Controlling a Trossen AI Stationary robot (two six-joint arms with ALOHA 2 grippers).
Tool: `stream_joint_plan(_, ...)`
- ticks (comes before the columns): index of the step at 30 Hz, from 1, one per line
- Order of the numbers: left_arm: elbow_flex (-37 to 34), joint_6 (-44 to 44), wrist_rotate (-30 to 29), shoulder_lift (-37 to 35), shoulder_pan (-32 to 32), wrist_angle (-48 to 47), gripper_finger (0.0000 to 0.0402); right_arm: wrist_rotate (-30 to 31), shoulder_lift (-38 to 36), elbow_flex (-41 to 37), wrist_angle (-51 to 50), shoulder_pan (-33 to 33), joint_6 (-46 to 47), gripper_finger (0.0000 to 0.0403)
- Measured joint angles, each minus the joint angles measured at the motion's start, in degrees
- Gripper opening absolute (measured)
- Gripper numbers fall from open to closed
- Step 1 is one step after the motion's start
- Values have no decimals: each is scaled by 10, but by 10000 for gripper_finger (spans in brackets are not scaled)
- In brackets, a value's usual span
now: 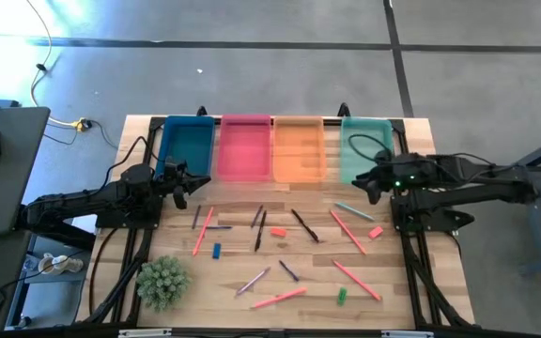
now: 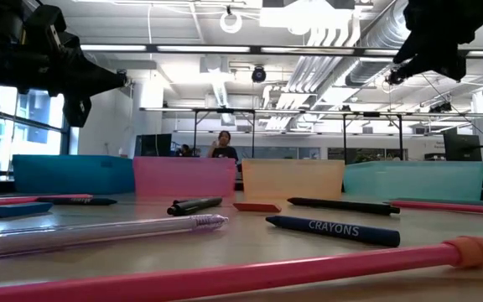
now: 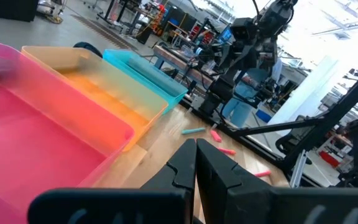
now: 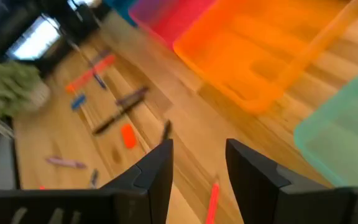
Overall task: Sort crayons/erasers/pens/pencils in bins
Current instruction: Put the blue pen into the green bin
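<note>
Four bins stand in a row along the table's far edge: blue (image 1: 188, 145), pink (image 1: 245, 148), orange (image 1: 300, 150) and teal (image 1: 364, 148). Pens, pencils and crayons lie scattered flat on the wood in front of them, among them a dark pen (image 1: 304, 225) and a pink pencil (image 1: 347, 232). Small erasers lie between them: blue (image 1: 217, 251), red (image 1: 278, 232), pink (image 1: 376, 232) and green (image 1: 342, 296). My left gripper (image 3: 196, 163) is shut and empty, hovering level near the blue bin's front (image 1: 193, 181). My right gripper (image 4: 199, 158) is open and empty, raised near the teal bin's front (image 1: 364, 183), slanting down.
A small green plant (image 1: 162, 282) stands at the table's near left. In the low view a dark crayon (image 2: 334, 231), a clear pen (image 2: 99, 233) and a long pink pencil (image 2: 225, 277) lie nearest the front edge. Bare wood shows between the bins and the scattered sticks.
</note>
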Motion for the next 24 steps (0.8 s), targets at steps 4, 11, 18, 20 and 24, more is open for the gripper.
stream_joint_plan(4,0,-1,0,0,0,0,1,-23,43,19,-31,0,-1,140)
stream_joint_plan(11,0,-21,0,0,0,0,1,-74,122,47,-64,8,14,140)
stream_joint_plan(18,0,-25,0,0,0,0,1,-73,190,67,-97,30,20,140)
stream_joint_plan(20,0,-25,0,0,0,0,1,-74,203,67,-105,35,35,140)
stream_joint_plan(24,0,-25,0,0,0,0,1,-74,228,67,-120,40,74,140)
